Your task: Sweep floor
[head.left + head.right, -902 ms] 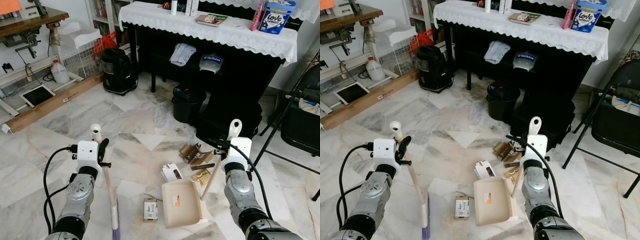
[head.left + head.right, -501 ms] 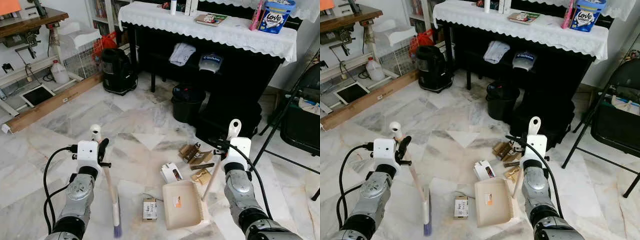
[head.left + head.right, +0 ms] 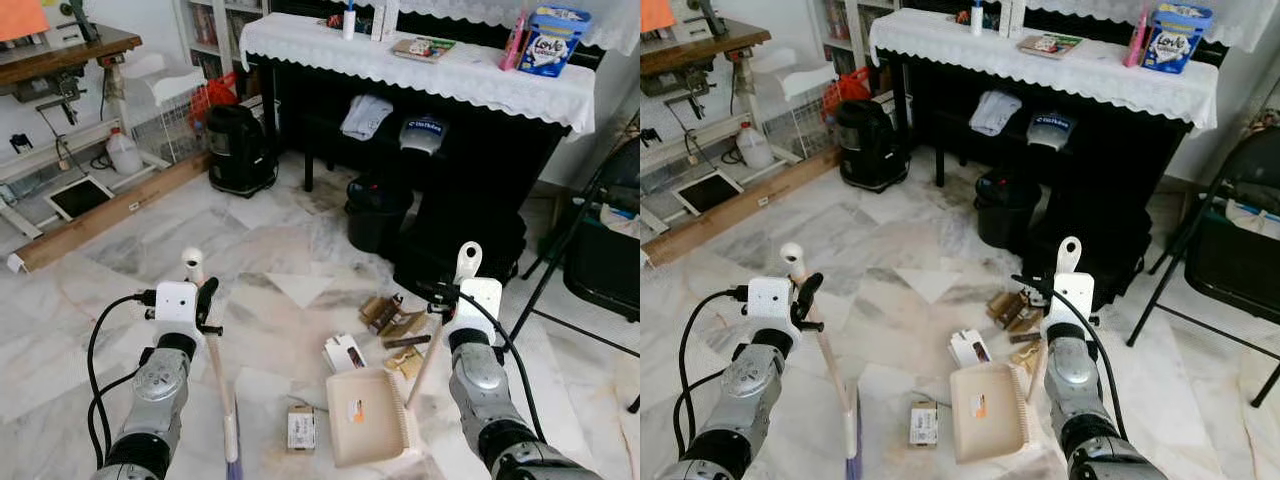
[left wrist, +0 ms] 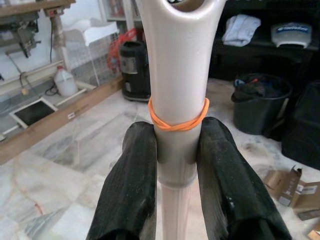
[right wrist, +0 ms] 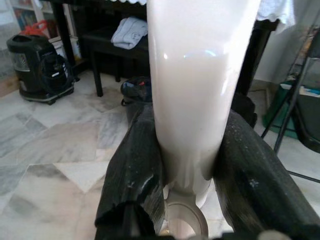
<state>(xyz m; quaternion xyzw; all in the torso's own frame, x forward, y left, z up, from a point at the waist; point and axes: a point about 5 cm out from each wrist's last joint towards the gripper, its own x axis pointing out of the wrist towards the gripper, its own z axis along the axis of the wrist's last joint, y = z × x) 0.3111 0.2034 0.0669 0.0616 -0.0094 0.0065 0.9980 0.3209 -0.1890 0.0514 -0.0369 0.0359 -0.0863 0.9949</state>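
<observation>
My left gripper (image 3: 205,300) is shut on a cream broom handle (image 3: 213,360) that slants down to purple bristles (image 3: 233,468) on the marble floor. In the left wrist view both black fingers (image 4: 132,185) clamp the handle (image 4: 177,75) just below an orange rubber band. My right gripper (image 3: 441,302) is shut on the cream handle (image 3: 428,350) of a beige dustpan (image 3: 365,430), which rests on the floor. The right wrist view has the fingers (image 5: 135,175) pressed on either side of that handle (image 5: 200,100). A small box (image 3: 300,428) lies between the bristles and the pan.
A white carton (image 3: 343,352) and brown cardboard scraps (image 3: 385,312) lie beyond the pan. A black bin (image 3: 378,210), a black vacuum canister (image 3: 237,145) and a dark lace-covered table (image 3: 430,70) stand ahead. A folding chair (image 3: 600,250) is at right, a wooden plank (image 3: 110,205) at left.
The whole view has shifted slightly, so the camera moved. Both grippers keep the same hold, and the broom and dustpan sit about where they were.
</observation>
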